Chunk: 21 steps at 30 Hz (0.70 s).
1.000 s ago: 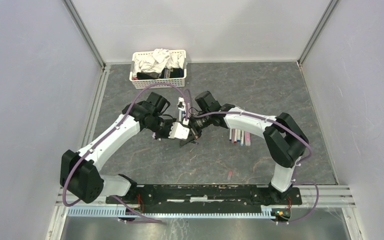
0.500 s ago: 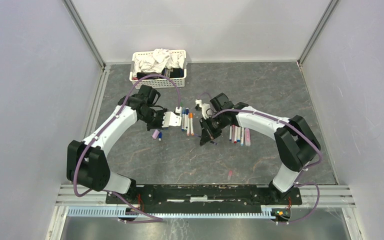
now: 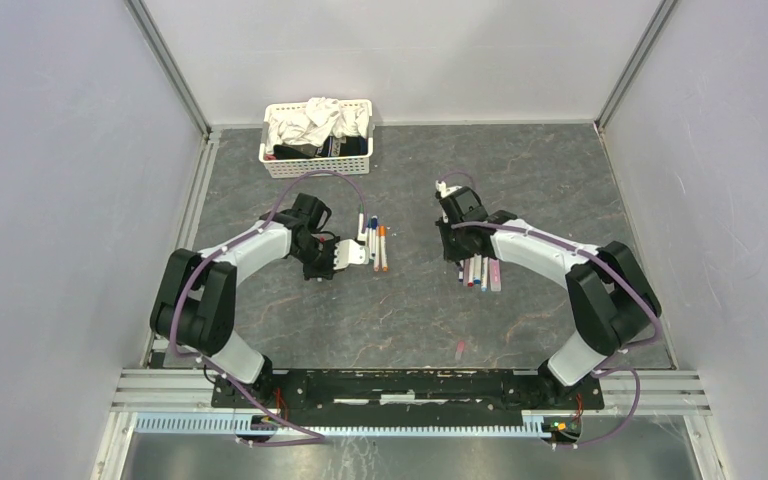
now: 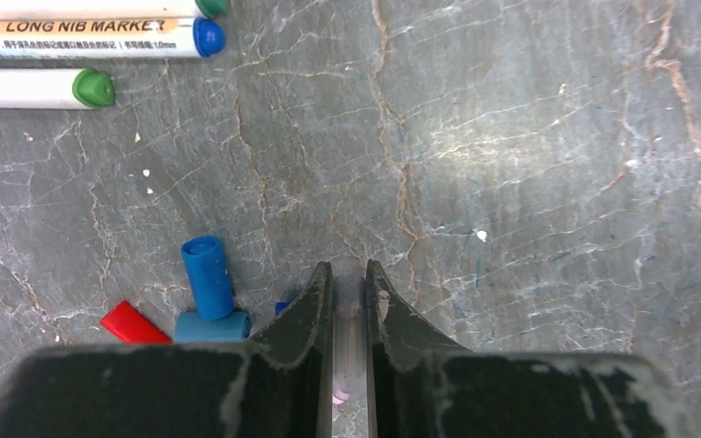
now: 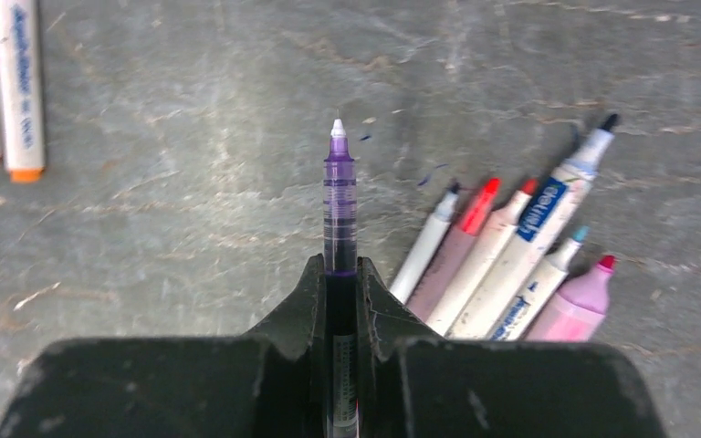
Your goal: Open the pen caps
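My right gripper [image 5: 340, 269] is shut on an uncapped purple pen [image 5: 339, 187] whose tip sticks out ahead of the jaws, just above the table. Several uncapped pens [image 5: 502, 251] lie just to its right; they also show in the top view [image 3: 480, 272]. My left gripper [image 4: 349, 274] is closed on a pale, blurred cap [image 4: 350, 315], low over the table. Loose caps lie left of it: dark blue [image 4: 206, 274], light blue [image 4: 212, 326], red [image 4: 133, 323]. Capped pens [image 3: 375, 240] lie between the arms. In the top view the left gripper [image 3: 328, 268] and right gripper [image 3: 457, 250] are apart.
A white basket [image 3: 317, 165] of cloths stands at the back left. A small pink piece [image 3: 459, 348] lies near the front. Capped pens with green [image 4: 93, 88] and blue [image 4: 208, 37] ends lie ahead of the left gripper. Two pens [image 5: 18, 82] lie far left of the right gripper.
The two grippers were together at the middle; they have pulled apart. The left arm swung left and down to the loose caps, the right arm moved right with the purple pen to the uncapped group.
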### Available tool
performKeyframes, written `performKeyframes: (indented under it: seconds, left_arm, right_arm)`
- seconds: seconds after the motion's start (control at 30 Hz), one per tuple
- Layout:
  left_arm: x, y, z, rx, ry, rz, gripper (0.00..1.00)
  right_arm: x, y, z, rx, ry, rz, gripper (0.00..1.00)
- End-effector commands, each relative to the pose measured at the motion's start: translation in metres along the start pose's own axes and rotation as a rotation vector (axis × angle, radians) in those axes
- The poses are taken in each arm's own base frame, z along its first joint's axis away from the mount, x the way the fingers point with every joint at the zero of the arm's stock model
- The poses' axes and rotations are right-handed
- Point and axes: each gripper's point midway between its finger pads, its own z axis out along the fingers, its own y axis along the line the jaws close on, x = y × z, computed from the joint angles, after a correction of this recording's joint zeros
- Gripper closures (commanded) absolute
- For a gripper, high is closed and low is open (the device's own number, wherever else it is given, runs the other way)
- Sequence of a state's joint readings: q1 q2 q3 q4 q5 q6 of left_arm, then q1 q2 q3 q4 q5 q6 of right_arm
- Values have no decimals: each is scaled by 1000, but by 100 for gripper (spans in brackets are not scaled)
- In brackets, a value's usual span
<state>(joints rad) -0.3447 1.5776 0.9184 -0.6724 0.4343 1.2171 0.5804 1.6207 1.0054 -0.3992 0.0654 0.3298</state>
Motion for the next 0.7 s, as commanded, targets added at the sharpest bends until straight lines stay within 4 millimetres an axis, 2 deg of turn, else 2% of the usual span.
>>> performKeyframes:
  seconds: [0.0,0.17,0.3,0.43,0.47,0.6,0.67]
  left_arm:
    - [2,14,4,-62,16,-33,89]
    - [2,15,3,-69,20,-42,76]
    - [-3,15,1,-62,0,-53,68]
    - [-15,15,-9,-56,-35,-52,54]
    - [-19,15,-13,-55,-45,-55,48]
    - [-37,23,-31,-69,-85,-73,44]
    - [-48,26,-43,-78,-112,-80,29]
  right_arm:
    - [-23,-25,0,181,-112,64,100]
    - [-30,-47,-25,276,-177,96,100]
    - [-20,-77,-38,361,-208,145,100]
    - [-1,-96,-35,405,-174,159,100]
    - [4,-99,-33,413,-159,155,100]
    - [15,-100,-25,412,-135,147,100]
    - [18,-99,-22,408,-121,146,100]
